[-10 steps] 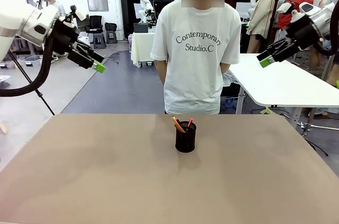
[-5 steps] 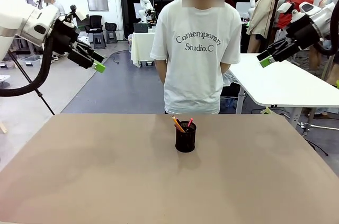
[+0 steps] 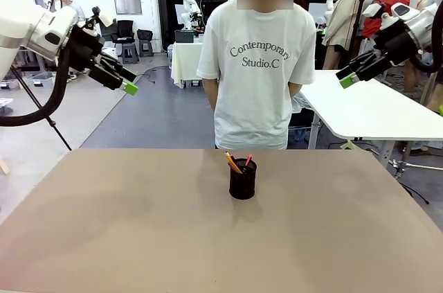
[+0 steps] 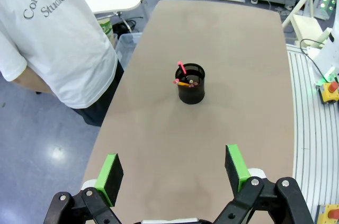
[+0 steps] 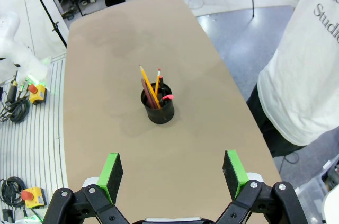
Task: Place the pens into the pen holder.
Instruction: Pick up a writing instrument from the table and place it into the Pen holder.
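Observation:
The black mesh pen holder (image 3: pixel 242 179) stands upright on the brown table (image 3: pixel 138 224), toward its far middle. The pens (image 3: pixel 233 163) stick out of its top; a yellow-orange one and one with a pink-red end (image 3: pixel 248 160) show. In the right wrist view the pen holder (image 5: pixel 158 105) has several pens (image 5: pixel 149 87) leaning in it, and the left wrist view looks down on the pen holder (image 4: pixel 190 83) too. My left gripper (image 3: pixel 130 84) hangs open high at the left, well clear of the table. High at the right, my right gripper (image 3: pixel 345 78) is open, with nothing in it.
A person in a white T-shirt (image 3: pixel 259 64) stands at the table's far edge, hands behind the back. A white table (image 3: pixel 374 109) stands behind at the right. The brown tabletop (image 5: pixel 106 49) around the holder is bare.

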You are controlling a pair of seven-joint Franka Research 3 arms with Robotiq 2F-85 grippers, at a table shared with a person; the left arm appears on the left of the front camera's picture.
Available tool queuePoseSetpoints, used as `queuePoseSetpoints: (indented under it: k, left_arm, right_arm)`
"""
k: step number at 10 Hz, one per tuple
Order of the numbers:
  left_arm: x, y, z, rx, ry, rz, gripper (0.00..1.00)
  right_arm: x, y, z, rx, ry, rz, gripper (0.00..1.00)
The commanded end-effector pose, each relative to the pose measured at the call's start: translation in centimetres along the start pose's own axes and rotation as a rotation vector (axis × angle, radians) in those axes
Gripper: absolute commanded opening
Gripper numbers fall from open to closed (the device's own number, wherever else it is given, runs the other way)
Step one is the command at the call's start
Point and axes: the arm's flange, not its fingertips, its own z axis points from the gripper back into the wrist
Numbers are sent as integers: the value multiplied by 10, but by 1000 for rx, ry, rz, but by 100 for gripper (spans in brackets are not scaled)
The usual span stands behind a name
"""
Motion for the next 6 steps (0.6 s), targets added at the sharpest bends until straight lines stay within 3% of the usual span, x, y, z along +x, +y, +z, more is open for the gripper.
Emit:
queuePoseSetpoints:
  k: [1, 6]
  left_arm:
    - [0, 0, 1, 0, 0, 1, 100]
    - [0, 0, 1, 0, 0, 1, 100]
  right_arm:
    - [2, 0, 1, -6, -1, 2, 100]
    - [2, 0, 1, -6, -1, 2, 100]
